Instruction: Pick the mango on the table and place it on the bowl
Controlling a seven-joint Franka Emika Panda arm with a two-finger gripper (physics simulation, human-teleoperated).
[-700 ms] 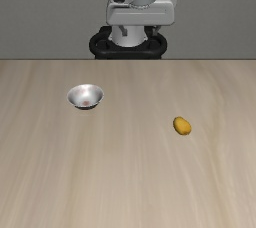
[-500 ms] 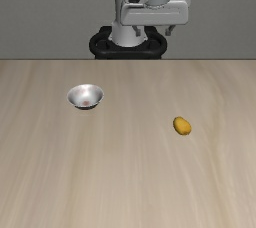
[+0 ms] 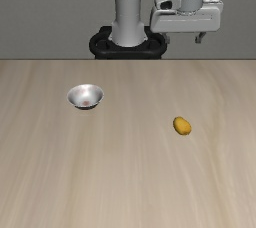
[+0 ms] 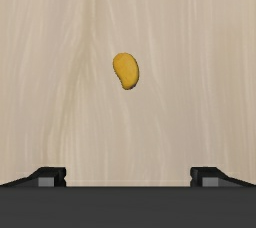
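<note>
1. Your gripper [image 3: 184, 36] is hanging high over the far edge of the table [image 3: 128, 187], toward the exterior view's right. Its fingers are standing wide apart and are holding nothing.
2. In the wrist view, the dark fingertips [image 4: 48, 175] are framing a broad gap, with bare wood lying between them and the mango [image 4: 125, 70] lying beyond that gap.
3. The mango [image 3: 181, 126] is resting on the tabletop on the exterior view's right, nearer than the gripper and well below it. Open wood is lying all around the fruit.
4. The bowl [image 3: 85, 96] is sitting on the exterior view's left, a little farther back than the mango and well apart from it.
5. The table's far edge is running straight across, just in front of the robot's black round base [image 3: 128, 44]. Between bowl and mango, and across the near half of the table, you are getting wide open room.
6. The tabletop is showing a pale, matte wood grain.
7. The mango is looking smooth and yellow-orange, an elongated oval with one end slightly narrower.
8. The bowl is looking small, round and shiny grey like metal, with a reddish tint inside.
</note>
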